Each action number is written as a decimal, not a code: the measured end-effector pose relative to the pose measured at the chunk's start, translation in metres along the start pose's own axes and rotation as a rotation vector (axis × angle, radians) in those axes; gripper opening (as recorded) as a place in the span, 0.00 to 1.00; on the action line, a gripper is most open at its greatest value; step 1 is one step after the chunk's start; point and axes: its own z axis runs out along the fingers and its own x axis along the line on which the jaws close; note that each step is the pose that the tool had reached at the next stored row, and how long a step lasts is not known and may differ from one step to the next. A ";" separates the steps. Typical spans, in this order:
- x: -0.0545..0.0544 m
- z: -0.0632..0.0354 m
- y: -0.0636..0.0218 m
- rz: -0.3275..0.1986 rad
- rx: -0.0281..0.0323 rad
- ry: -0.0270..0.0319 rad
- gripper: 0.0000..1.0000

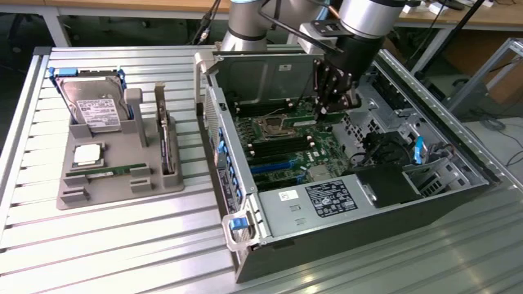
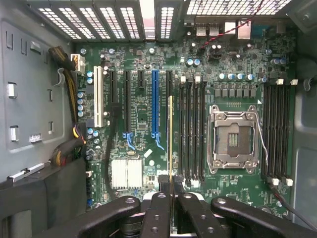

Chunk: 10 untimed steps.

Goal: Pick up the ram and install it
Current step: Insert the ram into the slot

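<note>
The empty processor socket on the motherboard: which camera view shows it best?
The wrist view: the processor socket is seen straight on, silver frame open, nothing covering it. In the exterior view the socket is small, seen at an angle.

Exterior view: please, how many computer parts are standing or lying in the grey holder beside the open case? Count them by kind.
In the grey holder:
Hard drive with blue rails: 1
Square silver processor chip: 1
Green stick board lying flat: 1
Dark board standing on edge: 1
Total: 4
</note>
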 end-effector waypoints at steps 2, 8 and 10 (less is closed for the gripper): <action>0.000 0.0011 0.0000 0.000 0.0000 0.0000 0.12; 0.000 0.0040 -0.0001 0.000 0.0000 0.0000 0.12; 0.000 0.0051 -0.0001 0.000 0.0000 0.0000 0.12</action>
